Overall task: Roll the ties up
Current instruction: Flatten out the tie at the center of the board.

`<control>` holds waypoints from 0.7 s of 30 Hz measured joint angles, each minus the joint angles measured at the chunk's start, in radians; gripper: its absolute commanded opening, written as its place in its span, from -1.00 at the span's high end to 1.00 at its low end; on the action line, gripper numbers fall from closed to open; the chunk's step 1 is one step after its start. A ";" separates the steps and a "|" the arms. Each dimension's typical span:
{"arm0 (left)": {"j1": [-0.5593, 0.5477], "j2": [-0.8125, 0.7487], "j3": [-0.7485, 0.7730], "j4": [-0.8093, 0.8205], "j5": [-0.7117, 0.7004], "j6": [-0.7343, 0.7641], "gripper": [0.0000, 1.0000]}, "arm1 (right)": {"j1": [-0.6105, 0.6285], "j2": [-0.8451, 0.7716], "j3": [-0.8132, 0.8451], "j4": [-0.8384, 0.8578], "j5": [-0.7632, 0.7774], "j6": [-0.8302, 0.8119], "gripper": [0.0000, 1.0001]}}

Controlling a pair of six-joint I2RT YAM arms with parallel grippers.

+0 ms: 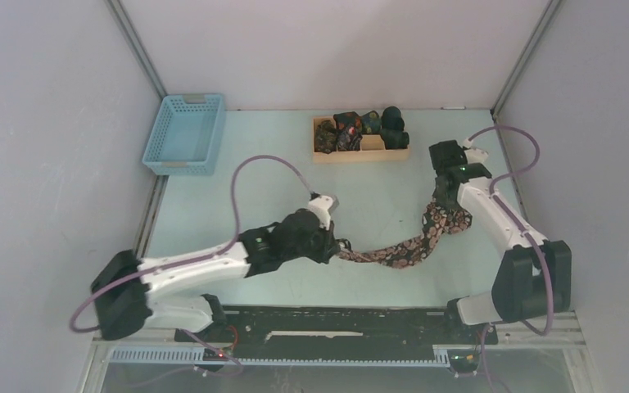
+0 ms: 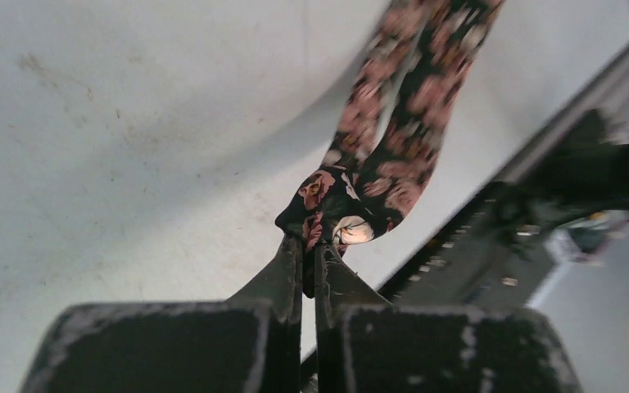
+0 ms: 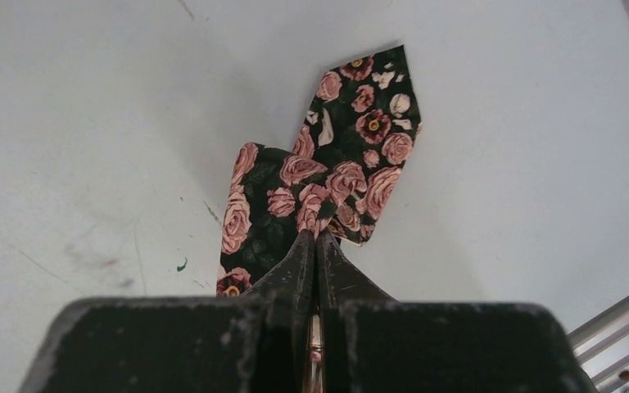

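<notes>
Stretching between the left gripper point(image 1: 340, 246) and right gripper point(image 1: 442, 205), the long tie point(image 1: 401, 248) is seen unrolled in the top view; finished rolls point(image 1: 352, 127) sit in the tray point(image 1: 360, 154). Left wrist: tie pinched at a fold by closed fingers point(image 2: 282, 270). Right wrist: wide end pinched likewise. Rolling judged not yet started.

The top camera looks down from above and behind on the whole table point(image 1: 377, 196). The wrist cameras look along the left gripper point(image 2: 309, 246) and right gripper point(image 3: 316, 241), a little above the table. All views share the tie point(image 1: 397, 252), each wrist view only part of it.
</notes>
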 measured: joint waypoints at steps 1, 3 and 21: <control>0.000 -0.088 -0.014 -0.008 0.004 -0.019 1.00 | 0.011 0.020 0.002 -0.003 0.011 0.000 1.00; 0.000 -0.202 -0.028 -0.027 0.004 -0.046 1.00 | 0.035 0.071 0.016 -0.013 0.021 0.000 1.00; 0.387 -0.833 -0.077 -0.588 -0.151 -0.291 1.00 | 0.246 0.710 0.511 -0.188 0.061 -0.199 1.00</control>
